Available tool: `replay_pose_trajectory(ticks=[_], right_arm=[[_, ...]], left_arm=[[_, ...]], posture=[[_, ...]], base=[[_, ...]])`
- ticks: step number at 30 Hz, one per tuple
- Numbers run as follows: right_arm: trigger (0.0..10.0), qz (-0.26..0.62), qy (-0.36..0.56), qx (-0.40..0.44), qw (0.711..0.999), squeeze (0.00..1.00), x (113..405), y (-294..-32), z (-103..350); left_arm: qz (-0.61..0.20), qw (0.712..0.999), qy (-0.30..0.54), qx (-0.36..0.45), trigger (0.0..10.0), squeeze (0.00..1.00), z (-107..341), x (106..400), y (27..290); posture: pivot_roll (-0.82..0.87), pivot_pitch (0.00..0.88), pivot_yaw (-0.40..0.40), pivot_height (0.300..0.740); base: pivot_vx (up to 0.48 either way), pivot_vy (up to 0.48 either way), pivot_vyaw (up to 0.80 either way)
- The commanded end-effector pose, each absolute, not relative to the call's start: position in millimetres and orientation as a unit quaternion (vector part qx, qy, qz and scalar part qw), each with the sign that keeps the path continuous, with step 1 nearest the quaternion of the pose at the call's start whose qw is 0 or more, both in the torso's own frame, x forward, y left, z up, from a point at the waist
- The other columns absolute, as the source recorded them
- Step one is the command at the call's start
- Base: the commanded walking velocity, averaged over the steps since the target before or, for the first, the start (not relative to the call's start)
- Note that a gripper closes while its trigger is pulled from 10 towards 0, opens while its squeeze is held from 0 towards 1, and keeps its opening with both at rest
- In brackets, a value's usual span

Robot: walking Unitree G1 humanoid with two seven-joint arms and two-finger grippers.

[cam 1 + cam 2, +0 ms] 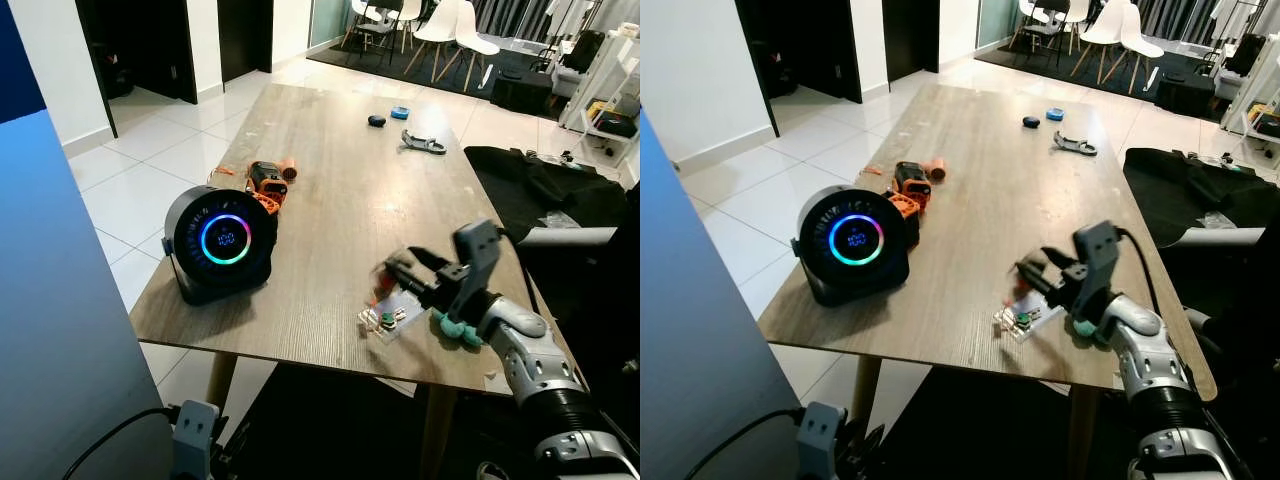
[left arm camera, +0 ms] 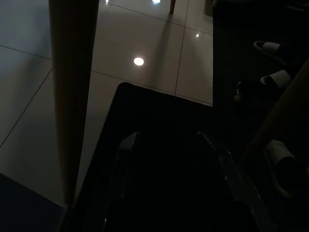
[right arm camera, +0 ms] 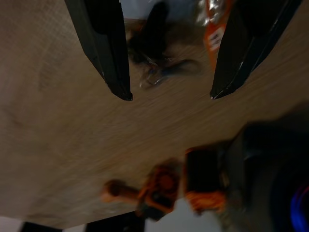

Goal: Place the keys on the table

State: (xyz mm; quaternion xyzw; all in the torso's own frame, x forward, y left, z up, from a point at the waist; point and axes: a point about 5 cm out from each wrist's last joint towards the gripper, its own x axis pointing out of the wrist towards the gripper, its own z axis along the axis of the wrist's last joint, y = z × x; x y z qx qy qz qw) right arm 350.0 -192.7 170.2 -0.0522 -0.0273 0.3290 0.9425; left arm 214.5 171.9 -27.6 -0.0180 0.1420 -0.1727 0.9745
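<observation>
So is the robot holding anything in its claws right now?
No. The right gripper has its jaws open above the keys, which lie on the table. The left arm hangs idle.

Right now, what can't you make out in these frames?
- Keys: small and blurred in the eye views, blurred in the right wrist view; key count unreadable.
- Right gripper: jaws apart over the table; motion blur hides whether anything touches the keys.
- Round black device: glowing display digits too small to read.
- Left gripper: left wrist view very dark; only faint finger outlines show above the floor.
</observation>
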Motion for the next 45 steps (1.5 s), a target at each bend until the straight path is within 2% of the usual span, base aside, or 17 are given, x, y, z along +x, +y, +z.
replay_pose_trajectory(ticks=[1, 5, 8, 10, 11, 13, 16, 17, 20, 21, 22, 25, 28, 29, 34, 39, 45], right_arm=[[10.0, 0.351, -0.03, -0.088, 0.932, 0.0, 349, -189, 176], [10.0, 0.38, -0.014, -0.136, 0.915, 0.0, 346, -185, 174], [10.0, 0.385, -0.012, -0.141, 0.912, 0.0, 345, -185, 175], [10.0, 0.387, -0.034, -0.105, 0.915, 0.0, 345, -185, 184], [10.0, 0.386, -0.068, -0.06, 0.918, 0.0, 345, -186, 196], [10.0, 0.384, -0.078, -0.048, 0.919, 0.0, 345, -186, 199], [10.0, 0.348, -0.144, 0.075, 0.923, 0.0, 348, -192, 218], [10.0, 0.348, -0.144, 0.075, 0.923, 0.0, 348, -192, 218], [10.0, 0.305, -0.166, 0.165, 0.923, 0.0, 350, -195, 216], [10.0, 0.305, -0.166, 0.165, 0.923, 0.0, 350, -195, 216], [10.0, 0.268, -0.15, 0.201, 0.93, 0.0, 352, -191, 202], [10.0, 0.272, -0.112, 0.193, 0.936, 0.0, 346, -174, 179], [10.0, 0.332, -0.086, 0.221, 0.913, 0.0, 330, -141, 162], [10.0, 0.332, -0.086, 0.221, 0.913, 0.0, 330, -141, 162], [10.0, 0.418, -0.068, 0.24, 0.874, 0.0, 304, -97, 147], [10.0, 0.393, -0.075, 0.244, 0.883, 0.0, 305, -101, 143], [10.0, 0.366, -0.1, 0.236, 0.895, 0.0, 301, -116, 143]], left_arm=[[-0.177, 0.972, 0.156, -0.009, 10.0, 0.0, -32, 207, 176], [-0.177, 0.972, 0.155, -0.009, 10.0, 0.0, -32, 207, 176], [-0.176, 0.972, 0.155, -0.01, 10.0, 0.0, -32, 207, 176], [-0.176, 0.972, 0.156, -0.01, 10.0, 0.0, -33, 206, 176], [-0.176, 0.972, 0.157, -0.011, 10.0, 0.0, -33, 206, 176], [-0.175, 0.972, 0.157, -0.011, 10.0, 0.0, -33, 206, 176], [-0.173, 0.972, 0.16, -0.011, 10.0, 0.0, -34, 206, 176], [-0.173, 0.972, 0.16, -0.011, 10.0, 0.0, -34, 206, 176], [-0.167, 0.972, 0.163, -0.01, 10.0, 0.0, -35, 206, 178], [-0.167, 0.972, 0.163, -0.01, 10.0, 0.0, -35, 206, 178], [-0.154, 0.973, 0.173, -0.012, 10.0, 0.0, -37, 205, 180], [-0.145, 0.973, 0.181, -0.012, 10.0, 0.0, -39, 203, 182], [-0.137, 0.97, 0.199, -0.007, 10.0, 0.0, -42, 201, 185], [-0.137, 0.97, 0.199, -0.007, 10.0, 0.0, -42, 201, 185], [-0.11, 0.972, 0.208, -0.01, 10.0, 0.0, -45, 198, 190], [-0.097, 0.976, 0.192, -0.02, 10.0, 0.0, -42, 202, 193], [-0.123, 0.975, 0.184, -0.013, 10.0, 0.0, -38, 207, 191]], posture=[[0.07, 0.075, -0.052, 0.74], [0.07, 0.078, -0.051, 0.74], [0.07, 0.078, -0.051, 0.74], [0.07, 0.078, -0.052, 0.74], [0.07, 0.078, -0.052, 0.74], [0.07, 0.078, -0.053, 0.74], [0.07, 0.077, -0.057, 0.74], [0.07, 0.077, -0.057, 0.74], [0.07, 0.078, -0.059, 0.74], [0.07, 0.078, -0.059, 0.74], [0.07, 0.079, -0.059, 0.74], [0.07, 0.076, -0.06, 0.74], [0.08, 0.076, -0.059, 0.74], [0.08, 0.076, -0.059, 0.74], [0.08, 0.072, -0.052, 0.74], [0.09, 0.071, -0.051, 0.74], [0.08, 0.063, -0.053, 0.74]], base=[[0.0, 0.0, 0.0], [0.0, 0.0, 0.0], [0.0, 0.0, 0.0], [0.0, 0.0, 0.0], [0.0, 0.0, 0.0], [0.0, 0.0, 0.0], [0.0, 0.0, 0.0], [0.0, 0.0, 0.0], [0.0, 0.0, 0.0], [0.0, 0.0, 0.0], [0.0, 0.0, 0.0], [0.0, 0.0, 0.0], [0.0, 0.0, 0.0], [0.0, 0.0, 0.0], [0.0, 0.0, 0.0], [0.0, 0.0, 0.0], [0.0, 0.0, 0.0]])
